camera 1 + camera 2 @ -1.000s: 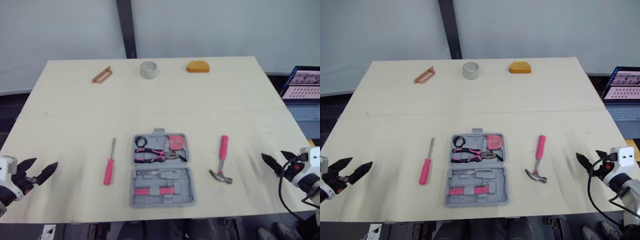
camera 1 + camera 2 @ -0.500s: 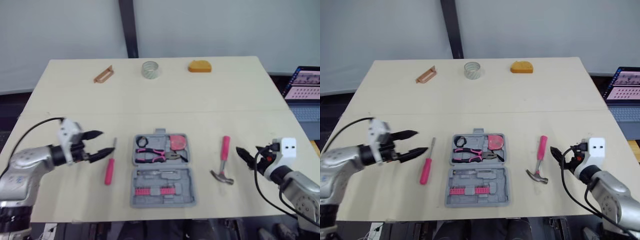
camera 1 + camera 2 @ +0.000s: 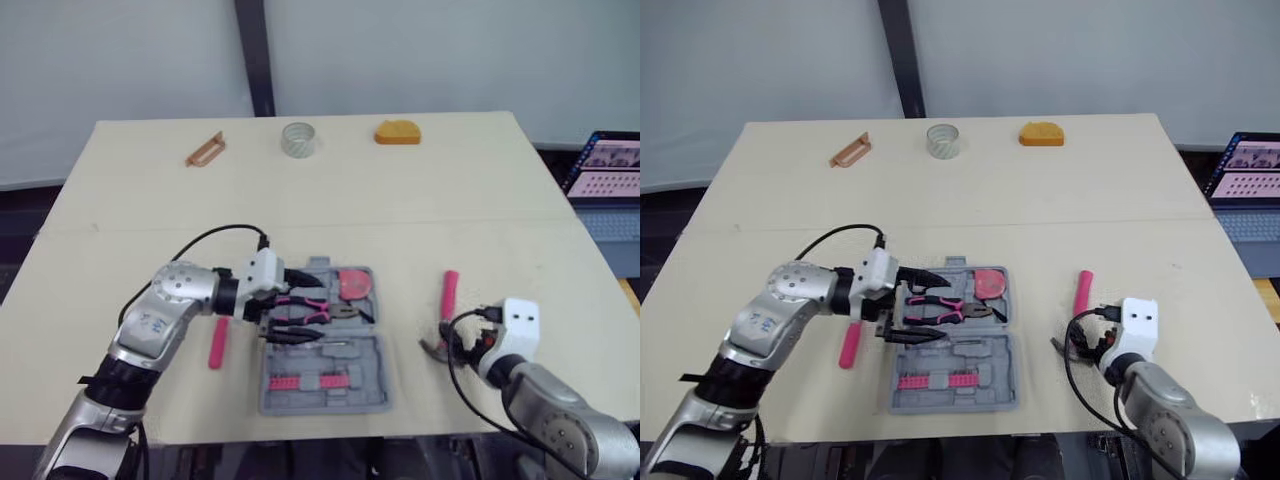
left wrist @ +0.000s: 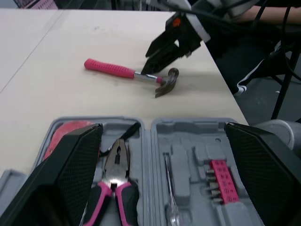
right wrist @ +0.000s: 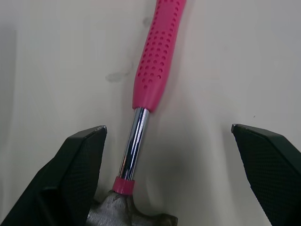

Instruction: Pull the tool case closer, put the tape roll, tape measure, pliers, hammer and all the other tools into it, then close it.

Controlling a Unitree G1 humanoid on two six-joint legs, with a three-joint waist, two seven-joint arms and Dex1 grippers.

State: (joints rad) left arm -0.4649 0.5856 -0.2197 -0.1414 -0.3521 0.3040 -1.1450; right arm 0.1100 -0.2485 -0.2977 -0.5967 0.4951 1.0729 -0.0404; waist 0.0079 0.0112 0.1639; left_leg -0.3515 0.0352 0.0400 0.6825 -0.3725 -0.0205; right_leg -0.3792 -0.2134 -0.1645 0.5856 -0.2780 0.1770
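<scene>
The table (image 3: 480, 200) carries the grey case (image 3: 372, 357) near its near edge, about the middle, lying open and flat. Its far half holds the pliers (image 4: 116, 174), with pink grips, and a pink round tool (image 3: 352, 283) to their right. Its near half holds a row of pink bits (image 3: 305, 383).

The left gripper (image 3: 944, 309) hangs over the left part of the case. Its jaws are spread wide and hold nothing, one finger over the far half and the other near the hinge, with the pliers below the gap.

The hammer (image 5: 155, 70) lies on the table just right of the case, its pink handle pointing far and its head near. The right gripper (image 5: 168, 128) is low over the head end. Its jaws are released and straddle the steel shaft without touching it.

A pink screwdriver (image 3: 217, 345) lies just left of the case, partly hidden by the left arm.

Along the far edge, well apart from the case, sit a brown handle (image 3: 204, 149) on the left, the tape roll (image 3: 297, 139) in the middle and an orange item (image 3: 397, 132) to its right. A laptop (image 3: 605, 170) stands off the table's right side.
</scene>
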